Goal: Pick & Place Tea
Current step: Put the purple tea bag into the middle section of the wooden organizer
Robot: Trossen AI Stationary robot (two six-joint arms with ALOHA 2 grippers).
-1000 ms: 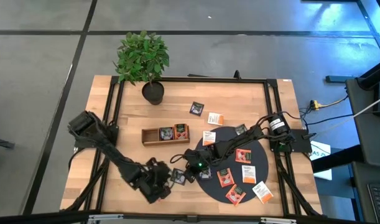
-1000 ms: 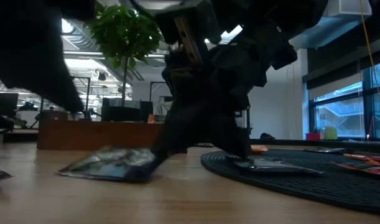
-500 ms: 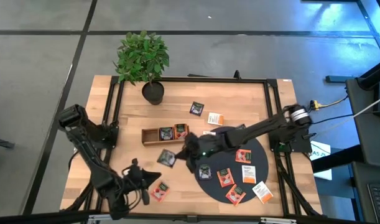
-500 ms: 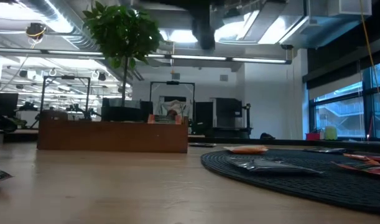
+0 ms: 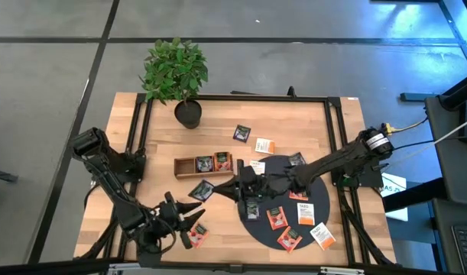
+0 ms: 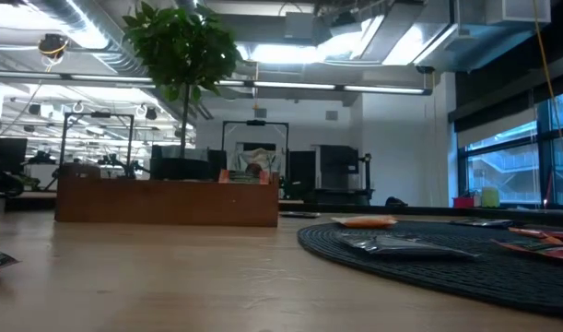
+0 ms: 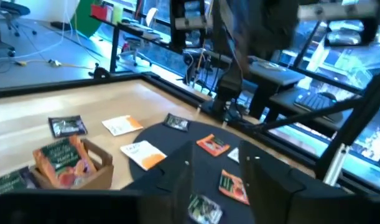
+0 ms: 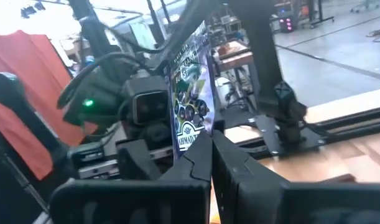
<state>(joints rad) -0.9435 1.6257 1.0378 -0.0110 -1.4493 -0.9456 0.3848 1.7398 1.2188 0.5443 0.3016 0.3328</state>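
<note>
- I see the right gripper (image 5: 235, 187) just off the mat's (image 5: 322, 186) rim, beside the tray (image 5: 185, 166); its jaws are pinched flat on a dark glossy sachet (image 8: 191, 99), which stands upright between them in the right wrist view.
- The left gripper (image 5: 189, 222) sits near the table's (image 5: 294, 118) front edge beside a red sachet (image 5: 196, 233); its fingers (image 7: 185, 180) stand apart with nothing between them.
- The tea lies scattered: thin flat squares, red-orange, white and dark, on the mat, on bare wood, and some in the tray.
- The mat is round, black and ribbed, seen edge-on in the low view.
- The tray is brown wood, oblong, with compartments.
- The table is pale planked wood in a black frame, with a potted plant (image 5: 176, 72) at its far edge.
- Beyond it: grey floor, an open office with ceiling lights and windows.
</note>
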